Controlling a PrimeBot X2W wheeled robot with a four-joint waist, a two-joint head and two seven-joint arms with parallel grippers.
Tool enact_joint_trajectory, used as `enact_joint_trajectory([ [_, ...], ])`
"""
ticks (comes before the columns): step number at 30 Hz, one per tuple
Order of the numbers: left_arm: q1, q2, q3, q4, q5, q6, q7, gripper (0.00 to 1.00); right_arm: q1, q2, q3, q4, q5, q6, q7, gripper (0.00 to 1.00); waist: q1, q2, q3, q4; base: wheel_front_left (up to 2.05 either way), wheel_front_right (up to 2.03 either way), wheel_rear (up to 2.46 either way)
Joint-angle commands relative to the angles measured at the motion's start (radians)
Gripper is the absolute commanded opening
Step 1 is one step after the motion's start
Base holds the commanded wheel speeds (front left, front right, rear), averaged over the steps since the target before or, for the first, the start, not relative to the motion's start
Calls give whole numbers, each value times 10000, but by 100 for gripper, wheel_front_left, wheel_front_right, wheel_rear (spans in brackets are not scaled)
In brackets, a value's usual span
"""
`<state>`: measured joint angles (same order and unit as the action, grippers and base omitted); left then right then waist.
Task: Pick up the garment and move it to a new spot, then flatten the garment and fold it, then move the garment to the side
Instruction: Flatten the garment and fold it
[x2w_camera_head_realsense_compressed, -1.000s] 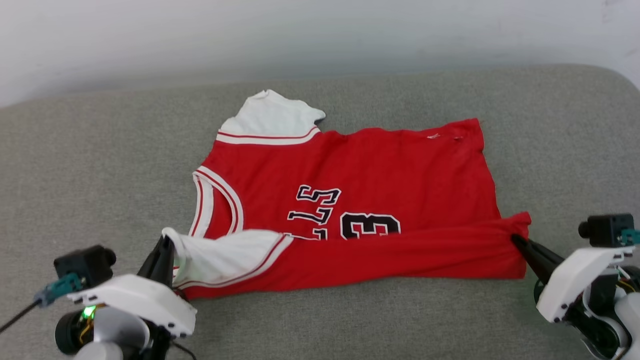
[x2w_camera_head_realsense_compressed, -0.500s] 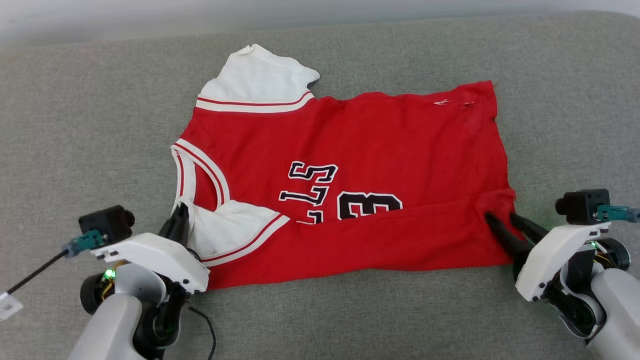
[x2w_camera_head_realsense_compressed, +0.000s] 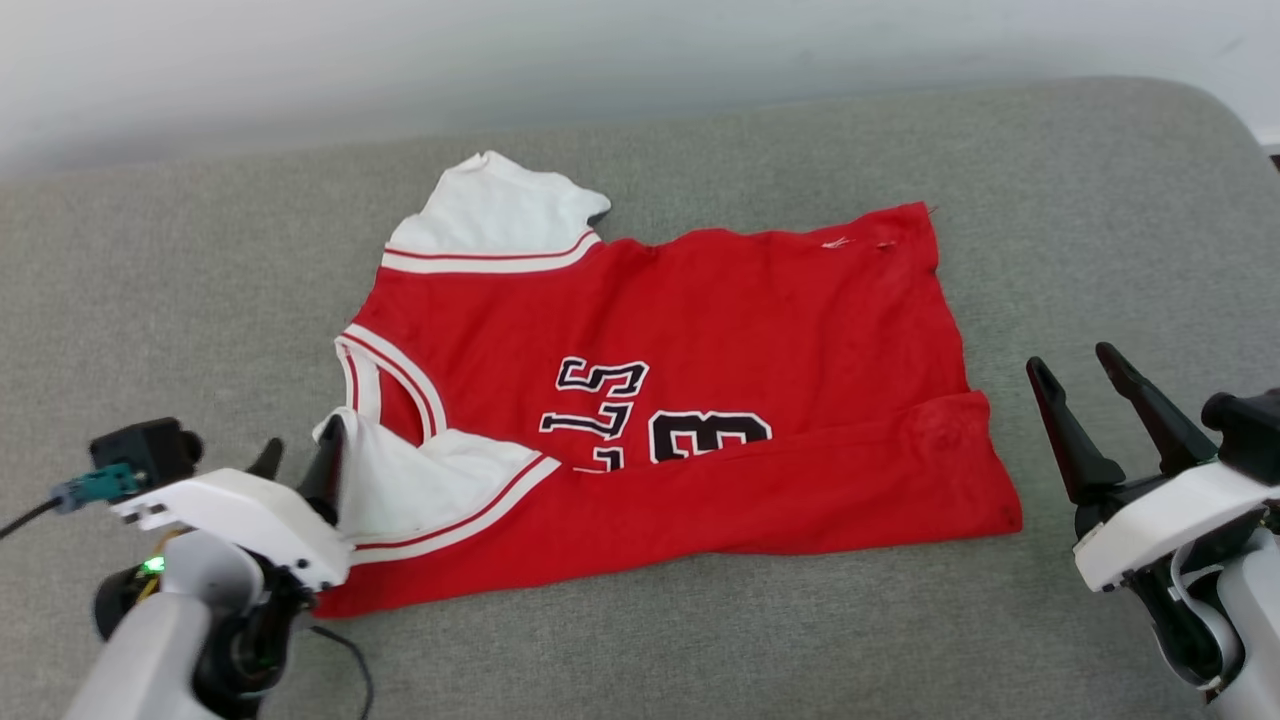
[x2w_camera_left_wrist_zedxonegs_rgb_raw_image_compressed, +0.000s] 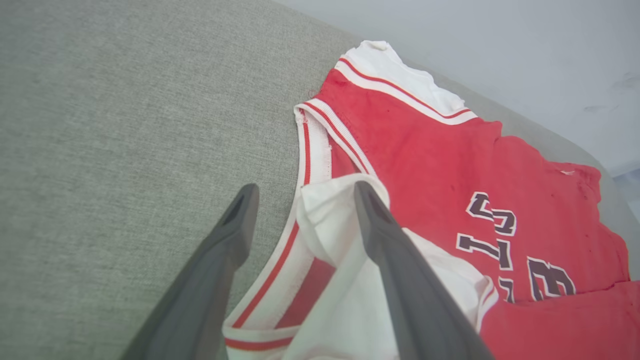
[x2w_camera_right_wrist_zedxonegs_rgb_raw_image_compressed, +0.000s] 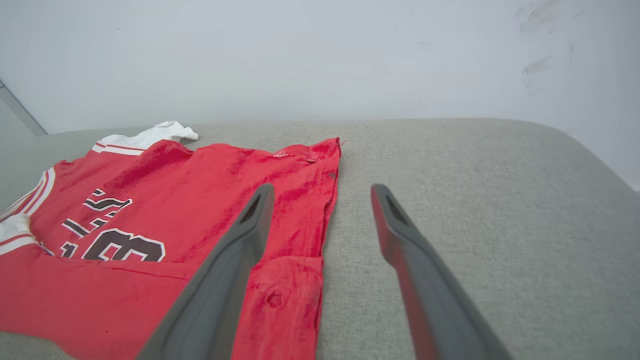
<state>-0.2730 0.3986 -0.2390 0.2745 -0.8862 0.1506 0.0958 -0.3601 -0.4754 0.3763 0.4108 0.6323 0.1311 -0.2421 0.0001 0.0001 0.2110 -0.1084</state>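
Our left gripper (x2w_camera_head_realsense_compressed: 300, 445) gapes at the garment's (x2w_camera_head_realsense_compressed: 700, 330) folded sleeve, our right gripper (x2w_camera_head_realsense_compressed: 1070, 358) gapes just off its hem, in the air.

Left gripper (x2w_camera_head_realsense_compressed: 302, 435): two long dark grey fingers (x2w_camera_left_wrist_zedxonegs_rgb_raw_image_compressed: 225, 270), tapered to narrow tips, each with a shallow slot near the end. Right behind them, a glossy white shell (x2w_camera_head_realsense_compressed: 235, 515) dotted with small dark screw holes along its edge. Beside the shell, a black boxy camera (x2w_camera_head_realsense_compressed: 145, 452) with a teal connector (x2w_camera_head_realsense_compressed: 95, 487) and a thin black cable (x2w_camera_head_realsense_compressed: 25, 520). Under the shell, a green light (x2w_camera_head_realsense_compressed: 152, 566), then a pale grey forearm (x2w_camera_head_realsense_compressed: 140, 650). Right gripper (x2w_camera_head_realsense_compressed: 1070, 358) alike: dark fingers, white shell, black camera.
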Motion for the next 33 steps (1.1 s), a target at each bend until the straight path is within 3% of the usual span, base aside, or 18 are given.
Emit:
enact_joint_trajectory([
  [1,160,249,113,-200,-68,104,171,100,288,173,-289,-222,-284,-7,-92,100,-1,-1,-243,-134,0,0,0],
  [6,514,1061,203,-1117,-327,360,1433,100,1183,667,-1340,-1072,-1168,-7,-158,100,-1,-1,-612,-282,0,0,0],
  [10,890,1907,84,-1984,-711,609,3142,100,1845,1064,-1872,-1721,-1662,-9,161,100,-1,-1,-746,-413,0,0,0],
  [16,1788,2814,17,-2857,-1305,1293,5161,100,2386,1539,-2342,-2629,-2129,-7,661,100,-1,-1,-625,-632,0,0,0],
  [21,2094,2664,-154,-2849,-1504,1598,5566,100,2400,1794,-2492,-3129,-2254,-7,821,100,-1,-1,-196,-787,0,0,0],
  [29,1573,1959,-676,-2136,-1618,1371,5738,100,2198,1813,-2536,-3337,-2001,-7,1066,100,-1,-1,390,-829,0,0,0],
  [30,1501,1884,-753,-2085,-1605,1316,5726,55,2200,1796,-2540,-3354,-1912,-7,1086,100,-1,-1,416,-813,0,0,0],
  [32,1407,1766,-836,-1910,-1544,1211,5601,0,2217,1758,-2512,-3353,-1799,-7,1200,100,-1,-1,439,-784,0,0,0],
  [33,1362,1709,-861,-1849,-1535,1129,5542,0,2230,1737,-2518,-3360,-1702,-7,1289,100,-1,-1,439,-768,0,0,0],
])
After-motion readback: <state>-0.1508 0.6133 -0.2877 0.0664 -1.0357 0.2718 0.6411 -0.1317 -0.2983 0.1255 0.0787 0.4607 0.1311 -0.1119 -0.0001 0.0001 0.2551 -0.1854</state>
